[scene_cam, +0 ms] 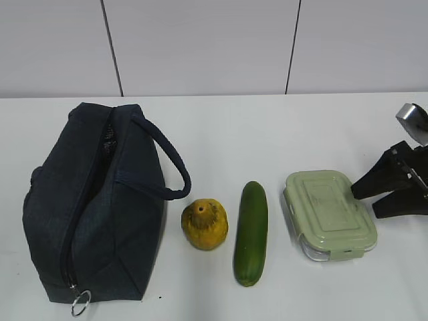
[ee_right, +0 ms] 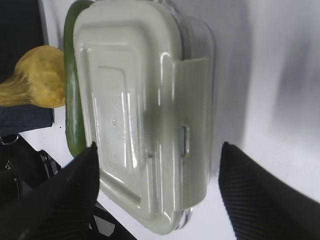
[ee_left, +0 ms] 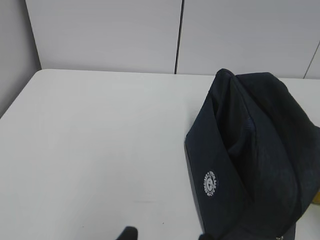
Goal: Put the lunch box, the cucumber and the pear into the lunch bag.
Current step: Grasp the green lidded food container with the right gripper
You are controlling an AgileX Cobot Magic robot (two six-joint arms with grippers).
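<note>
The navy lunch bag [scene_cam: 93,200] lies at the left, with its ring pull [scene_cam: 80,304] at the near end and its loop handle [scene_cam: 167,160] on the right side. To its right, in a row, are the yellow-orange pear [scene_cam: 204,224], the dark green cucumber [scene_cam: 251,233] and the lunch box [scene_cam: 329,212] with its sage-green lid. My right gripper [scene_cam: 366,202] is open at the box's right end. In the right wrist view the gripper [ee_right: 159,147] straddles the box [ee_right: 145,100] with a finger on each side. My left gripper [ee_left: 167,235] is open and empty over bare table beside the bag [ee_left: 250,160].
The white table [scene_cam: 267,134] runs back to a pale panelled wall. In the right wrist view the cucumber [ee_right: 72,115] lies just left of the box, then the pear [ee_right: 35,77] and the bag [ee_right: 20,30]. The left arm is out of the exterior view.
</note>
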